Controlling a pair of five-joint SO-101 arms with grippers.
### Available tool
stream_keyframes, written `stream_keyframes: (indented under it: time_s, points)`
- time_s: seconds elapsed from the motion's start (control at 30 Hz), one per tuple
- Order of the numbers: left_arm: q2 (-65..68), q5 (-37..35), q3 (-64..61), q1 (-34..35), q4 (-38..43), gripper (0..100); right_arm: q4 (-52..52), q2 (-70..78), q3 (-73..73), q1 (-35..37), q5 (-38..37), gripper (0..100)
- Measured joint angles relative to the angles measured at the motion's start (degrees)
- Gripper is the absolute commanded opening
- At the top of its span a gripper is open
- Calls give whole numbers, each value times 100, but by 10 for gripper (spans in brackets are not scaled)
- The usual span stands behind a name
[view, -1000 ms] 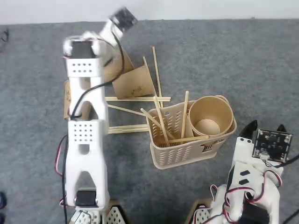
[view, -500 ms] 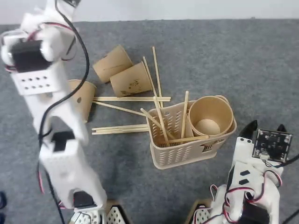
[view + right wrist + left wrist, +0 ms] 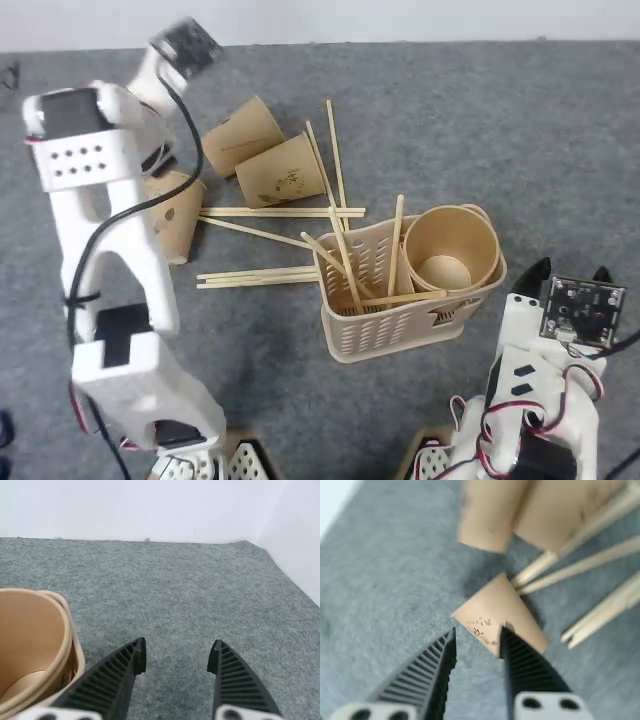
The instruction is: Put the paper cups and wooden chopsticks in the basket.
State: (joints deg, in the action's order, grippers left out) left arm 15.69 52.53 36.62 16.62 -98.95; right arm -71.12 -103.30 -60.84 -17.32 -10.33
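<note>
Seen from above, the basket point(image 3: 395, 330) holds stacked paper cups point(image 3: 450, 245) and several chopsticks point(image 3: 345, 260). Three more cups point(image 3: 285, 170) lie on the grey carpet point(image 3: 500, 120) among loose chopsticks point(image 3: 280, 212). Up close, the left gripper point(image 3: 478, 632) has its fingers parted and empty at one lying cup point(image 3: 495, 615). The right gripper point(image 3: 178, 647) is partly open, holding nothing, beside the basket.

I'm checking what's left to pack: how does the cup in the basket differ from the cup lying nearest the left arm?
The cup in the basket stands upright, mouth up; the cup by the left arm lies on its side. The upright one sits inside the basket, while the lying one rests on the carpet outside it. Both are tan paper.
</note>
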Motion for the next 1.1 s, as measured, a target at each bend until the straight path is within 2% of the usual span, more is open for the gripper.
stream_keyframes:
  time_s: [0.13, 0.23, 0.47, 0.6, 0.8, 1.1]
  points:
    - [607, 1688, 255, 299, -9, 177, 0, 0, 0, 0, 0, 208]
    - [1204, 2505, 695, 387, -9, 177, 0, 0, 0, 0, 0, 208]
    - [2752, 2910, 2057, 255, -9, 177, 0, 0, 0, 0, 0, 208]
    - [3086, 3121, 2418, 44, -9, 177, 0, 0, 0, 0, 0, 208]
    - [3103, 3789, 2057, -35, 0, 177, 0, 0, 0, 0, 0, 208]
    - [2989, 4193, 1503, 202, 18, 177, 0, 0, 0, 0, 0, 208]
